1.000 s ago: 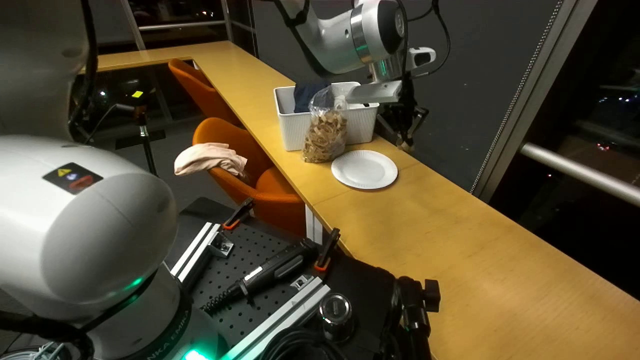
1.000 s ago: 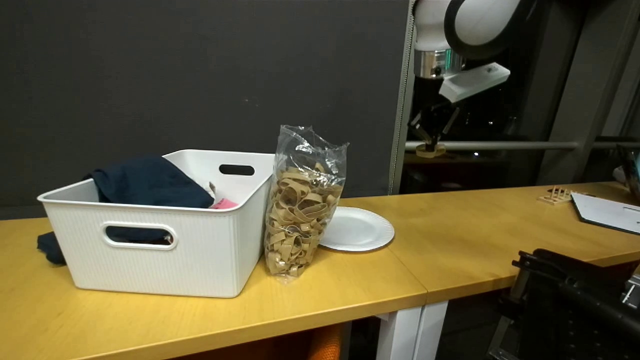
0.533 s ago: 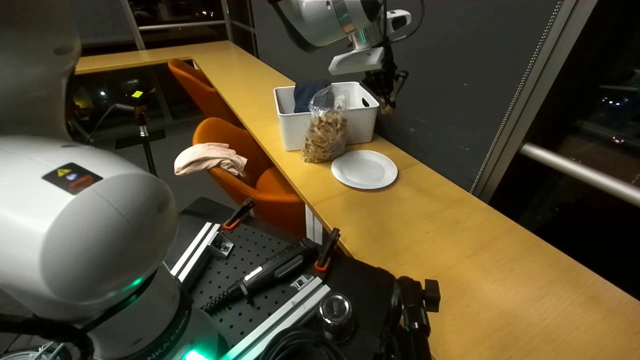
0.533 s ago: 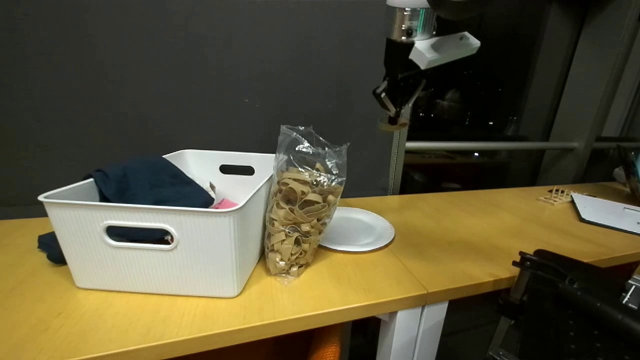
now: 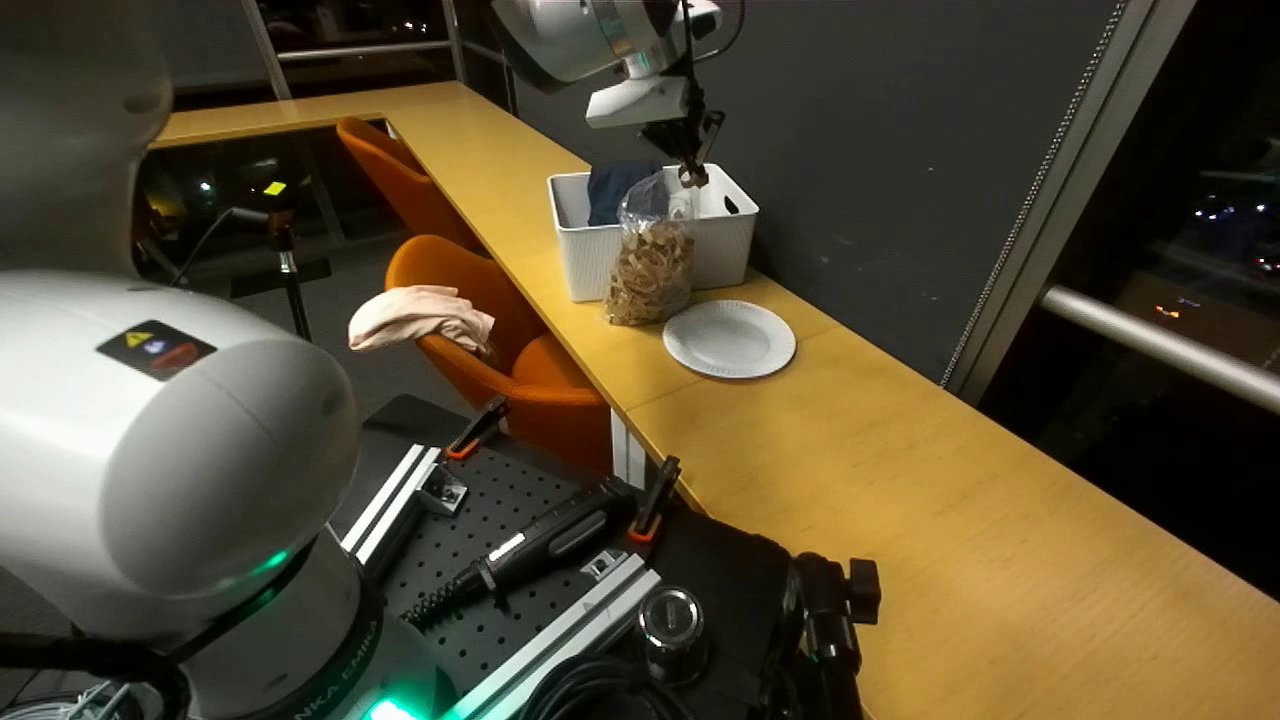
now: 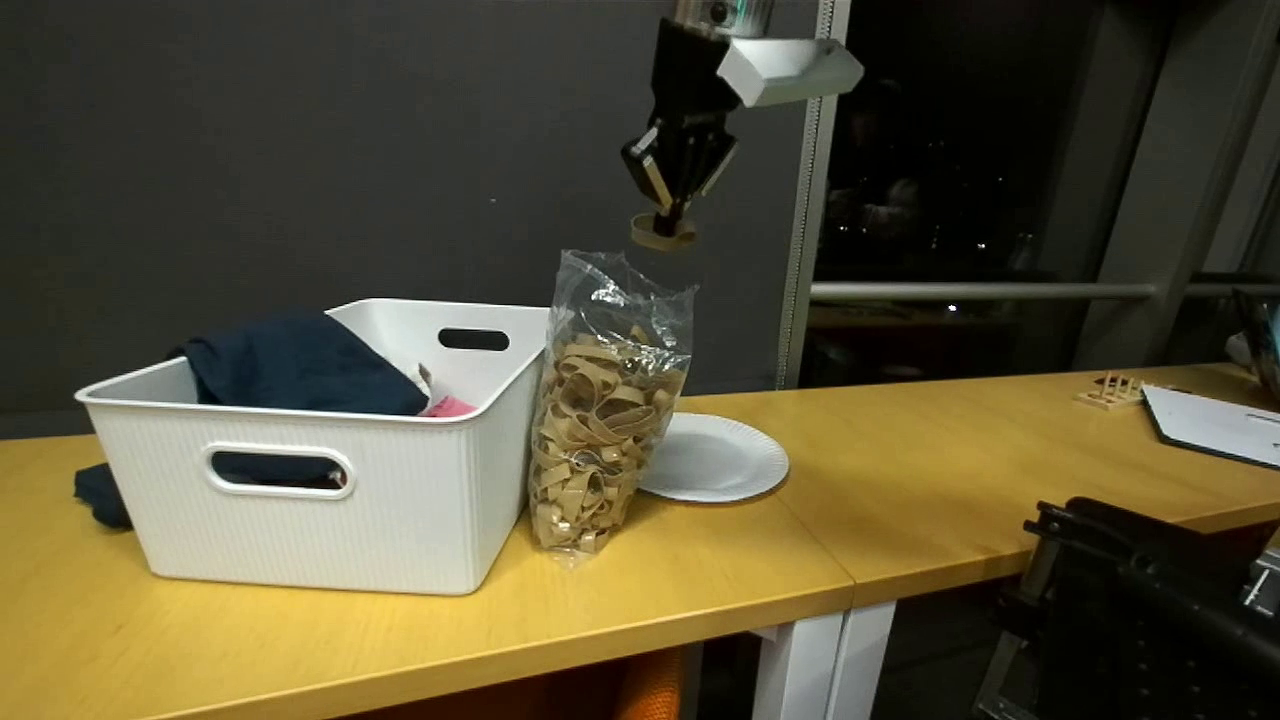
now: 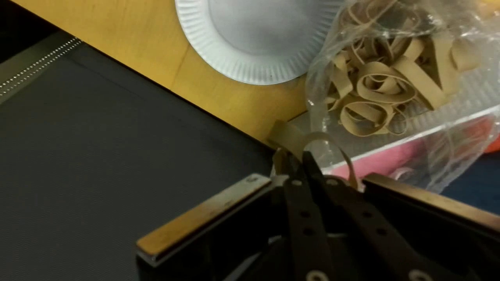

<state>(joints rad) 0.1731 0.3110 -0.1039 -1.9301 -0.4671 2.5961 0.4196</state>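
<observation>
My gripper (image 6: 668, 222) is shut on a tan rubber band (image 6: 645, 234), which loops out on both sides of the fingertips. In the wrist view the band (image 7: 288, 136) also shows at the closed fingertips (image 7: 302, 162). They hang in the air a little above the clear plastic bag (image 6: 605, 430), apart from it. The bag stands upright, open at the top, full of tan rubber bands; it shows in the wrist view (image 7: 384, 86) too. A white paper plate (image 6: 720, 462) lies beside the bag. A white ribbed basket (image 6: 310, 525) stands against the bag's other side.
Dark blue cloth (image 6: 300, 365) and a pink item (image 6: 450, 407) lie in the basket. A grey wall (image 5: 950, 180) runs along the table's (image 5: 900, 470) back edge. A wooden peg piece (image 6: 1112, 392) and a clipboard (image 6: 1215, 425) lie farther along. Orange chairs (image 5: 450, 270) stand in front.
The gripper has moved from beyond the plate, up and across toward the basket, to above the bag. It keeps the rubber band throughout. Bag, plate and basket have not moved.
</observation>
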